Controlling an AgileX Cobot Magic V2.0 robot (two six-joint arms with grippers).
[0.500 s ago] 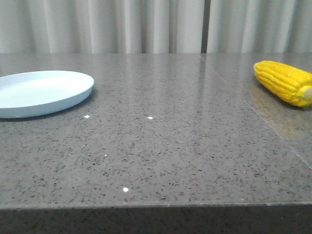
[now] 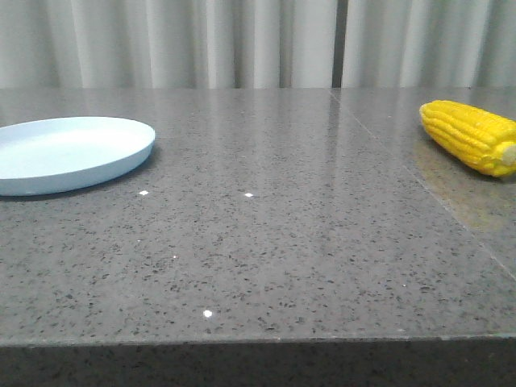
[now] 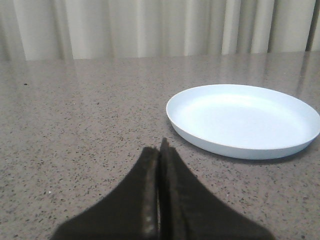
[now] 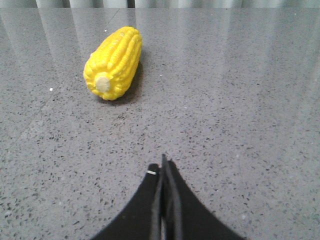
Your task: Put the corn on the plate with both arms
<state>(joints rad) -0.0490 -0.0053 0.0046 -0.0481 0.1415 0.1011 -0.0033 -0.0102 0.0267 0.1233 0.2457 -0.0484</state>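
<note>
The yellow corn (image 2: 470,135) lies on its side at the table's far right edge in the front view, pale stub end towards the right. The right wrist view shows the corn (image 4: 113,63) some way ahead of my right gripper (image 4: 162,167), which is shut and empty. The pale blue plate (image 2: 64,153) sits empty at the far left of the table. In the left wrist view the plate (image 3: 243,120) is ahead and off to one side of my left gripper (image 3: 160,150), which is shut with nothing in it. Neither arm shows in the front view.
The grey speckled stone table (image 2: 266,242) has a seam (image 2: 419,181) running across its right part. Pale curtains (image 2: 242,40) hang behind the table. The table's front edge (image 2: 258,343) is close to the camera.
</note>
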